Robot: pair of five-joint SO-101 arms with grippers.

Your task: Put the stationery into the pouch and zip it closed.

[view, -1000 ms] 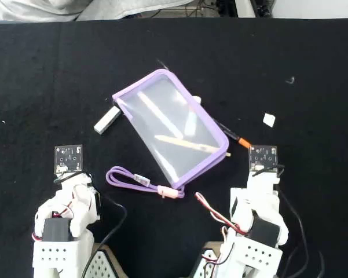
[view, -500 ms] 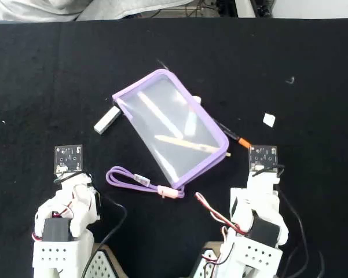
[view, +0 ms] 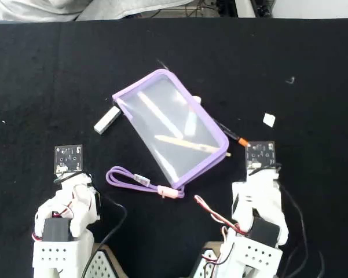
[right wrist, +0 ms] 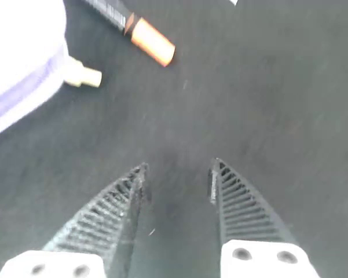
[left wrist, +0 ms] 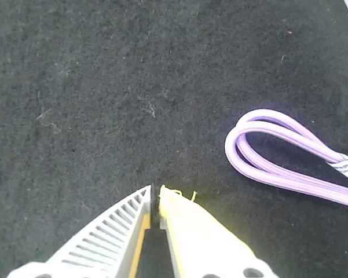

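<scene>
Black cloth (view: 46, 69) carried the pouch (view: 171, 124) centrally; left gripper (left wrist: 156, 191) was closed, right gripper (right wrist: 179, 167) open near the pen (right wrist: 134, 29).

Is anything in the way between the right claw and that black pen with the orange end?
Nothing visible. The right gripper, jaws open, faces the black pen with the orange end across bare black cloth. The clear purple-edged pouch lies off to one side.

Overhead above table (view: 312, 58); wrist views close, downward.
</scene>
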